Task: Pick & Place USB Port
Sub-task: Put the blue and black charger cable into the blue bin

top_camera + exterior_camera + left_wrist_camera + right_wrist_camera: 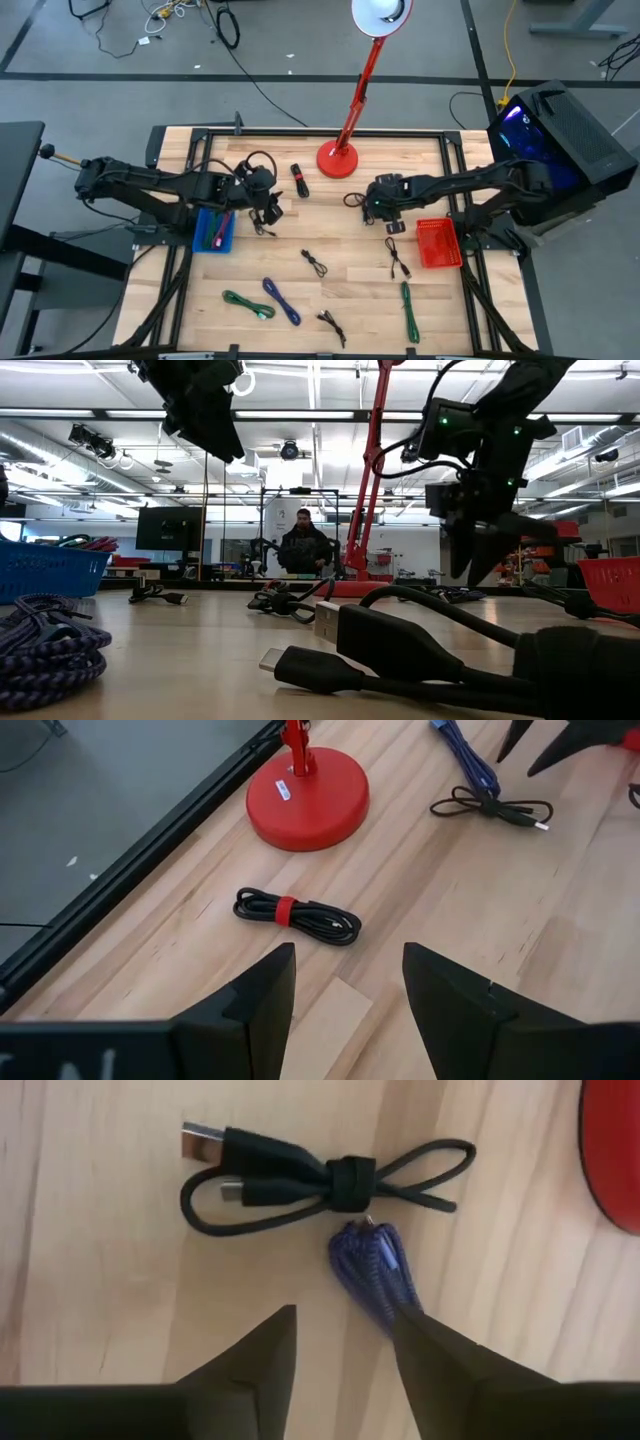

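Observation:
Several bundled USB cables lie on the wooden table. My left gripper (268,210) (348,975) is open and hovers over bare wood, short of a black cable with a red tie (296,915) (298,180). My right gripper (385,212) (343,1325) is open, low over the table near the lamp base. A blue-purple braided cable (372,1265) runs under one of its fingers (440,1360). That cable's end lies next to a tied black cable with a silver plug (310,1180). Both also show in the left wrist view, the braided cable (465,760) and the black one (492,806). My right gripper stands over the blue-purple braided cable (395,1295), which lies on the table and passes behind one finger. That finger hides the spot, so I cannot tell whether it touches the cable. My left gripper touches nothing.
A red lamp's round base (338,160) stands at the far middle, its arm reaching over the far edge. A blue basket (200,235) sits under the left arm and a red basket (437,245) by the right arm. More cables, green (408,310), purple (282,300) and black (315,263), lie toward the near edge.

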